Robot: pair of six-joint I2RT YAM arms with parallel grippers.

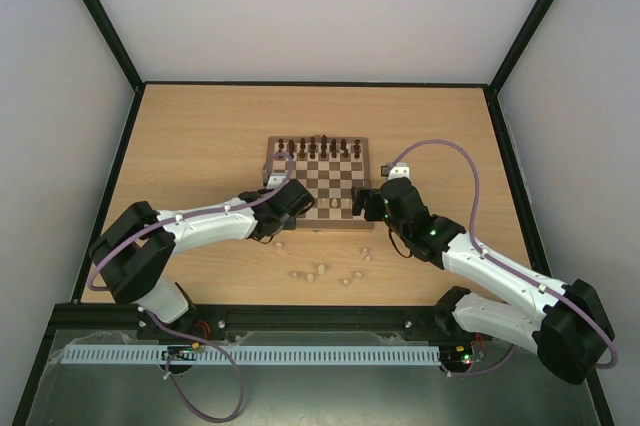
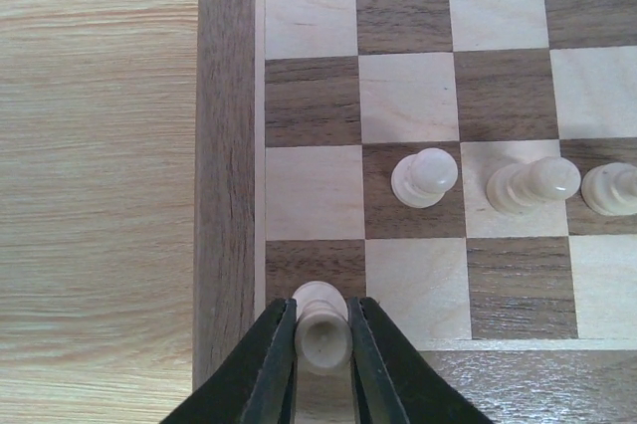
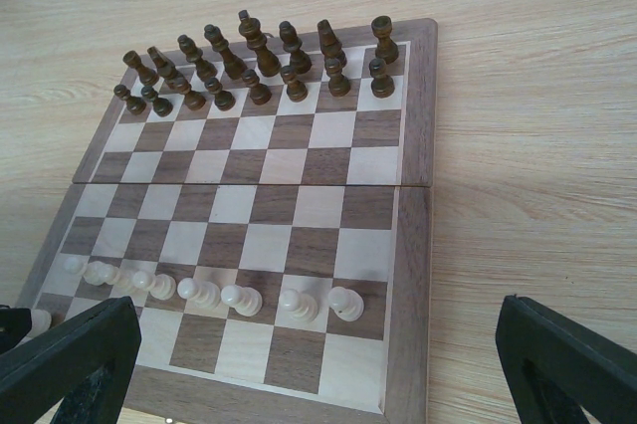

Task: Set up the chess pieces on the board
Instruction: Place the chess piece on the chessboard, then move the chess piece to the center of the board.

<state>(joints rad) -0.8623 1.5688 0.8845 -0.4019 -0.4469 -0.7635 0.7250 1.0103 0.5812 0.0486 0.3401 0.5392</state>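
Clamping a pale piece [image 2: 320, 327] — base hidden, left pincer [image 2: 322, 311] cropped below

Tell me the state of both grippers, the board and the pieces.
left gripper: shut on the pale piece
pale piece: gripped, at a corner square
right gripper: open, empty
board: unfolded flat
pale pawns: standing in one row
dark pieces: standing in two rows
loose pale pieces: off the board

Free board [image 3: 413, 245] centre behind pale pawns [image 3: 239, 298]
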